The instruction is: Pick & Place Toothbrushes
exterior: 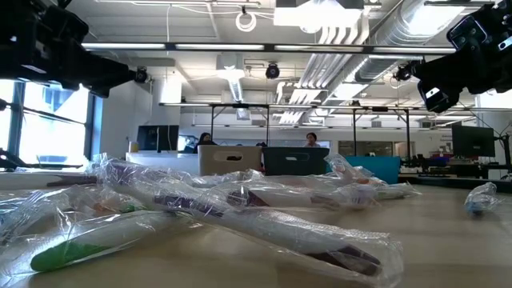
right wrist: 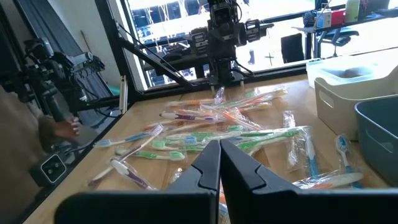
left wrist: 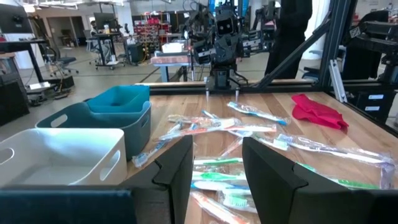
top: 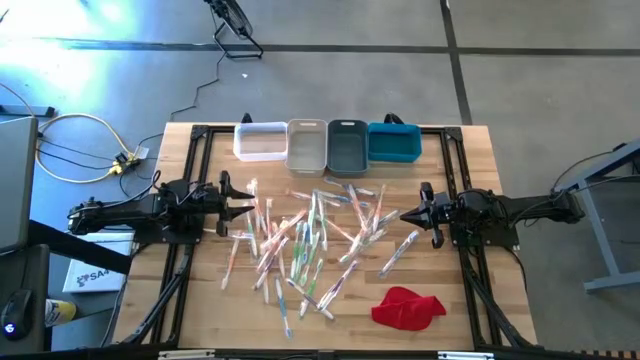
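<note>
Across our wooden table (top: 480, 300), wrapped toothbrushes (top: 310, 240) await sorting; left gripper (top: 248, 205) hovers beside them parted and empty, right gripper (top: 408, 213) clenched.

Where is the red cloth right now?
In the high view the red cloth lies on the table's near right part, beside the toothbrushes and below the right gripper.

Table (top: 470, 290) of pale planked wood with matt finish; toothbrushes (top: 310, 240) in glossy, crinkled clear plastic wrappers; bins (top: 328, 145) of smooth matt plastic; red cloth (top: 407, 306) soft and rumpled; both arms' frames dark matt metal.
</note>
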Robot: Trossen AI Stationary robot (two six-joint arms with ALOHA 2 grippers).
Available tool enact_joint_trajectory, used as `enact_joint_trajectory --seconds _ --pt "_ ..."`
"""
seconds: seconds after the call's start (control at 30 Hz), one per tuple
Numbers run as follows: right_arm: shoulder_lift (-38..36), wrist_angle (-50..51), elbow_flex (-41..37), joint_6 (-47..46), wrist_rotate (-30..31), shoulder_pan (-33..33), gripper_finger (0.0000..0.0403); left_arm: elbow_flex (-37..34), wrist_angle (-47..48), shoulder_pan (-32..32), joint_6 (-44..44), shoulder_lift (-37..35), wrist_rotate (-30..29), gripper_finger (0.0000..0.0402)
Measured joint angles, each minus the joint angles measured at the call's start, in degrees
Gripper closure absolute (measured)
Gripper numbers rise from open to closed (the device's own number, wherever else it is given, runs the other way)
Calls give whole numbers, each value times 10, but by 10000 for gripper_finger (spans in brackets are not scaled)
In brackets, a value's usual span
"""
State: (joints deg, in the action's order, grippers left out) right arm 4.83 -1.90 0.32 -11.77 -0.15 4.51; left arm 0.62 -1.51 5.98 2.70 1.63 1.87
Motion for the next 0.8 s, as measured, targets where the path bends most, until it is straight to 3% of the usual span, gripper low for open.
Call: enact_joint_trajectory --seconds 0.8 --pt "0 0 0 0 0 0 401 0 7 0 0 0 0 265"
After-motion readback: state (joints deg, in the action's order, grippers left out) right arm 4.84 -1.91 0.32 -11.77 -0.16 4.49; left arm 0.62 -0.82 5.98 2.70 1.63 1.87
